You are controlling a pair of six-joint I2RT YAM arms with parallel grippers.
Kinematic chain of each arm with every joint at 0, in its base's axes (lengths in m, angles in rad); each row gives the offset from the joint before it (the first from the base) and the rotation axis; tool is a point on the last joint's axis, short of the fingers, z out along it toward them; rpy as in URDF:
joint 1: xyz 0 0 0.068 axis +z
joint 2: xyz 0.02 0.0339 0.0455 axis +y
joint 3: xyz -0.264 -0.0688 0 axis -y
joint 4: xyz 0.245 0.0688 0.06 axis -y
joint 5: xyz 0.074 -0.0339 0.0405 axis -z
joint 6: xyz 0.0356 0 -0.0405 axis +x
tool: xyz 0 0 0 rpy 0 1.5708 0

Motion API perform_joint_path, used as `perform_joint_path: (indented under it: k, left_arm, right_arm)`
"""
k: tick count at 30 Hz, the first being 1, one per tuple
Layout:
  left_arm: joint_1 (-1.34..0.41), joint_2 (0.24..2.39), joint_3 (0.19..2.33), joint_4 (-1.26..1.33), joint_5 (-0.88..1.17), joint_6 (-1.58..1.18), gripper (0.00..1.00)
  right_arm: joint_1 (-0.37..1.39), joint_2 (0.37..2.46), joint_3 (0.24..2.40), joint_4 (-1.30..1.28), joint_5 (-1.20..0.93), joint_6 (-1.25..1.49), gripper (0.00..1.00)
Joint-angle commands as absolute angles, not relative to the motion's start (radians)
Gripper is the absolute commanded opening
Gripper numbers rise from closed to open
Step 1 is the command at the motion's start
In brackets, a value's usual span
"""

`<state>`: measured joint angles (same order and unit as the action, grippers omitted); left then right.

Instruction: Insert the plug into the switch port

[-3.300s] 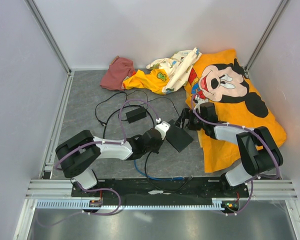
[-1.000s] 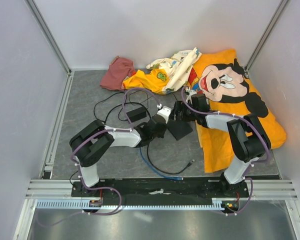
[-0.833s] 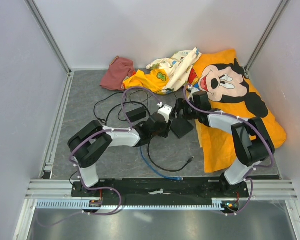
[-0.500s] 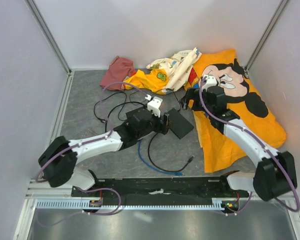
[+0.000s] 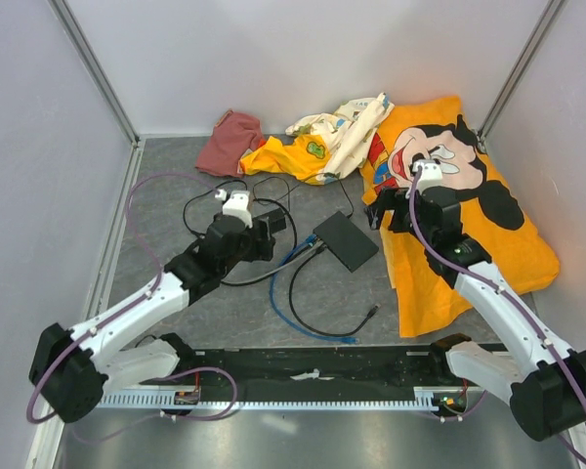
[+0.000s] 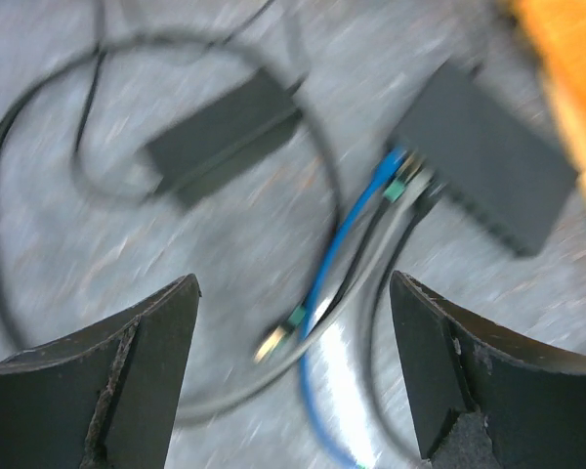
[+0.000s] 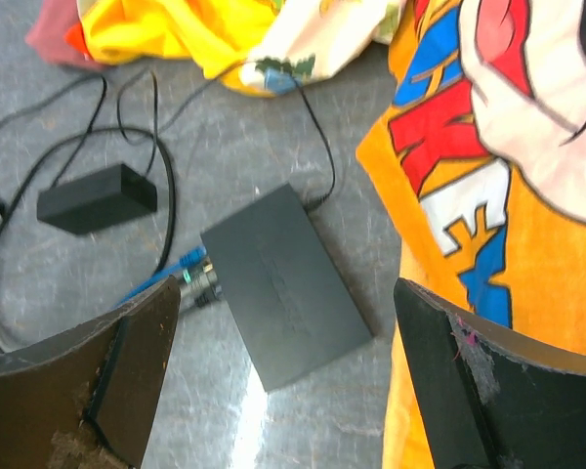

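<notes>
Plug point(image 7: 191, 262) is sitting against the switch point(image 5: 345, 240) edge, looking seated in a port. Left end effector point(image 6: 291, 293) and right end effector point(image 7: 288, 293) are hanging wide, empty, either side of the switch. Only verification is looking outstanding.

Both arms have drawn back from the switch point(image 5: 345, 240). The left gripper point(image 5: 262, 241) has retreated leftward and its jaws have spread. The right gripper point(image 5: 383, 211) has moved off to the yellow cloth point(image 5: 488, 244). The plug point(image 5: 313, 246), earlier hidden under the left gripper, now meets the switch's left edge.
</notes>
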<state>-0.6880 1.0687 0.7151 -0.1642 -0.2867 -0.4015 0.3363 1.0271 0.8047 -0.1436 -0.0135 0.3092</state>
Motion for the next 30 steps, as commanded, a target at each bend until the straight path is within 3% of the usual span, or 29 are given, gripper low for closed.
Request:
perform_joint_path:
  k: [1,14,18,30]
  left_arm:
    - [-0.680,0.924,0.678,-0.325,-0.351,-0.488,0.85]
    - [-0.680,0.436,0.824,-0.566,-0.566,-0.350,0.89]
    - [-0.680,0.315,0.874,-0.566,-0.613,-0.324,0.96]
    - [-0.680,0.028,0.854,-0.508,-0.690,-0.268,0.99]
  right_arm:
    - [0.334,0.976,0.785,-0.204,-0.026,0.279,0.98]
    - [0.336,0.680,0.844,-0.370,0.294,0.270,0.98]
    - [0.336,0.601,0.859,-0.417,0.393,0.242,0.98]
    - [0.334,0.483,0.834,-0.413,0.503,0.238,0.98]
